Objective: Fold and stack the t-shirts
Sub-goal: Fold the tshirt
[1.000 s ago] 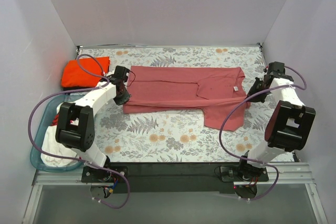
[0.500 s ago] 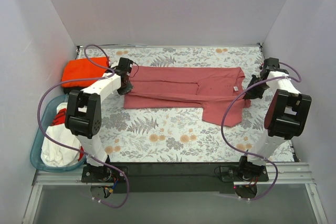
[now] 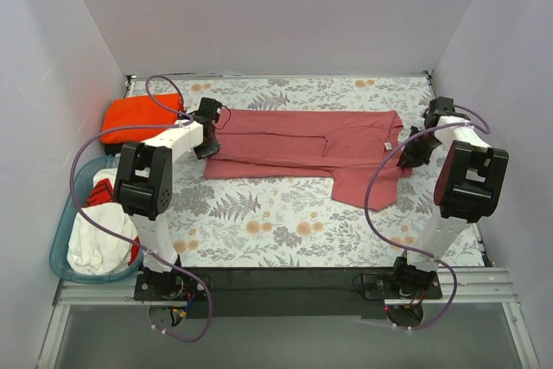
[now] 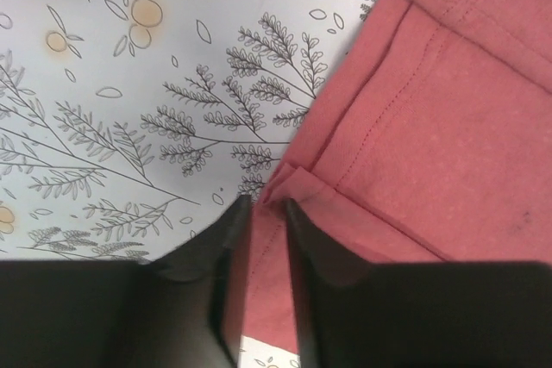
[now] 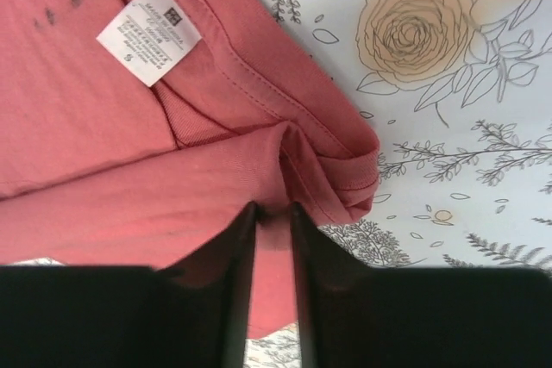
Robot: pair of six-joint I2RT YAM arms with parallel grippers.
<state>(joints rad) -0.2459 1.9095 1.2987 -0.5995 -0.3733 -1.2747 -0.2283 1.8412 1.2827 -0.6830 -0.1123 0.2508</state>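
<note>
Floral print covers the counter between white walls. The left end effector sits at the left end of the red shirt, and the right end effector at its right end, by the white label. Each has its jaws parted to a slit over a raised ridge of cloth, where a second ago they were clamped. The left one has also slid a little toward the far wall, and the shirt now lies as a slightly narrower band. I judge the lengthwise fold laid and being let go. A flap on the near side of the shirt's right end remains to tuck. Both arms stretch forward, elbows raised, wrists tipped down. The orange shirt lies folded just left of the red one.
</note>
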